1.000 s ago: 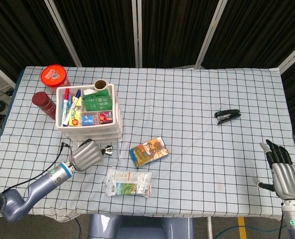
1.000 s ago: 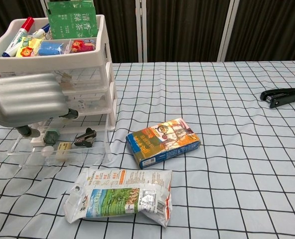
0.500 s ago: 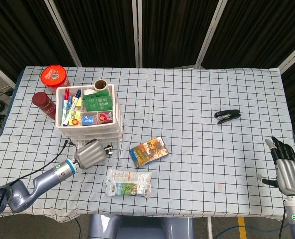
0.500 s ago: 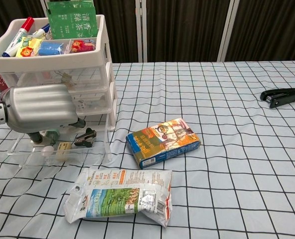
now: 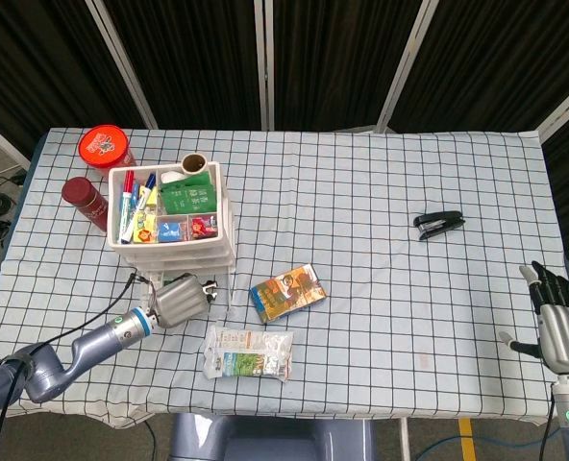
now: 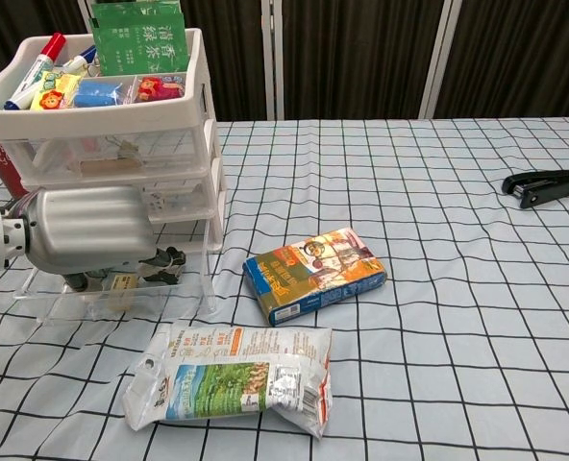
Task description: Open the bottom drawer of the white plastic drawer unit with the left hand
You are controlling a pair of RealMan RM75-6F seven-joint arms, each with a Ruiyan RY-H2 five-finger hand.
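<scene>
The silver left hand (image 6: 87,235) sits against the clear bottom drawer (image 6: 121,293) of the white plastic drawer unit (image 5: 174,216), already protruding toward the robot. Its fingers curl under, grip unclear. The right hand (image 5: 561,327) idles far off, fingers spread.

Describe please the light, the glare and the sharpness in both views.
Head view: even, soft light on the table, faint shadows, everything sharp; black curtains behind stay dark. Chest view: the left hand fills the near left, with bright streaks on its metal back; the clear bottom drawer shows pale reflections, so its contents read poorly; the stapler is sharp.
</scene>
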